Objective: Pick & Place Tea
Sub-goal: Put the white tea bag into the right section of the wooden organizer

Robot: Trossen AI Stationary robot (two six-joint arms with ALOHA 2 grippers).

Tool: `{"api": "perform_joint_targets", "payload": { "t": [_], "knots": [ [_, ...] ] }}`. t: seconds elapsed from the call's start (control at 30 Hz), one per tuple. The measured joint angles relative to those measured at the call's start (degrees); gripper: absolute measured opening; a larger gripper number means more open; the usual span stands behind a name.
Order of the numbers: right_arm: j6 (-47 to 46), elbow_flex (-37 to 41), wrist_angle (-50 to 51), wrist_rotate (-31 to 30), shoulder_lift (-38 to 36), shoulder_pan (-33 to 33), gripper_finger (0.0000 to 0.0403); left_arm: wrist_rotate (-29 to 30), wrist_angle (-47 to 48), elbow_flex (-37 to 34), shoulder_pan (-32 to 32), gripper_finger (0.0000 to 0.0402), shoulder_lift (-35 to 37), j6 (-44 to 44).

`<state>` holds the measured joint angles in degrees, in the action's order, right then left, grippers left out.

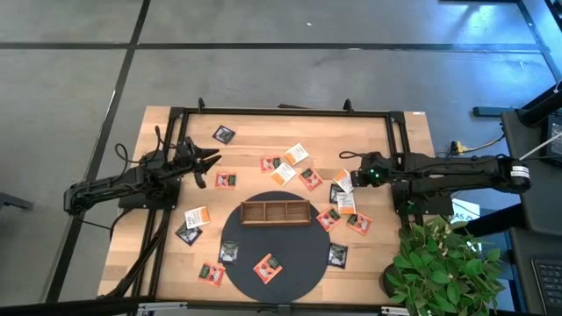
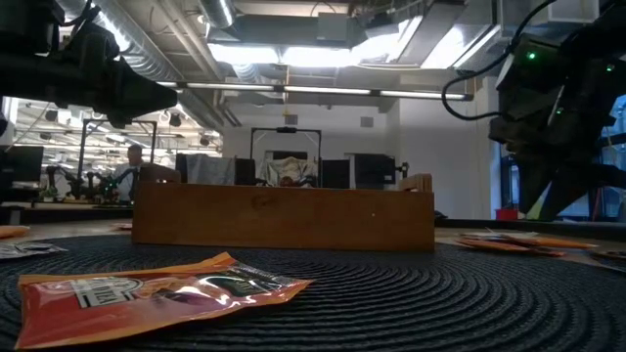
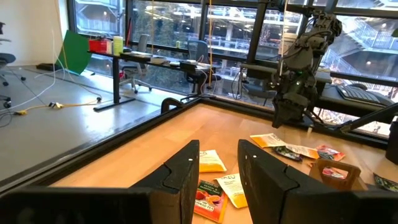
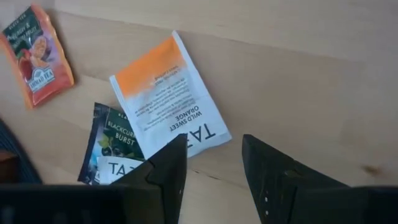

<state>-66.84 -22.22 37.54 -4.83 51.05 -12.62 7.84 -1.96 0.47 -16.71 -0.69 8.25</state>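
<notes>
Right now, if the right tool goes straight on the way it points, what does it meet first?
Likely the white-and-orange tea sachet lying on the table: the right tool, fingers apart, points down at its near edge. Depth is unclear.

1. We see the tray (image 1: 275,211) lying on the mat (image 1: 299,254), which lies on the counter (image 1: 255,136).
2. One tea sachet (image 1: 266,268) lies on the mat, on the side of the tray away from both arms' fingers.
3. The left arm's fingers (image 1: 211,161) point across the counter toward a sachet (image 1: 226,180) just beside them.
4. Another sachet (image 1: 223,134) lies beyond those fingers, near the counter's far edge.
5. The right arm's fingers (image 4: 186,155) hang over a sachet (image 4: 168,93) that overlaps a second sachet (image 4: 112,146).
6. A third sachet (image 4: 37,53) lies apart from that pair, farther from the fingers.
</notes>
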Motion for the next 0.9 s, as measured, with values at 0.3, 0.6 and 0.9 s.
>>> {"api": "perform_joint_targets", "payload": {
  "t": [0.3, 0.6, 0.9],
  "knots": [
    [-3.36, 0.00, 0.05, -0.03, 0.18, 0.02, 0.0156, 0.00, -0.01, 0.00, -0.01, 0.0107, 0.00, -0.01],
    [-4.67, 0.00, 0.01, -0.43, 5.40, 0.04, 0.0156, 0.00, 0.00, 0.00, -0.01, 0.0107, 0.00, -0.01],
    [-3.44, 0.02, -6.61, -0.64, 11.44, 0.04, 0.0156, 0.00, 0.00, 0.00, -0.01, 0.0107, 0.00, -0.02]
  ]
}}
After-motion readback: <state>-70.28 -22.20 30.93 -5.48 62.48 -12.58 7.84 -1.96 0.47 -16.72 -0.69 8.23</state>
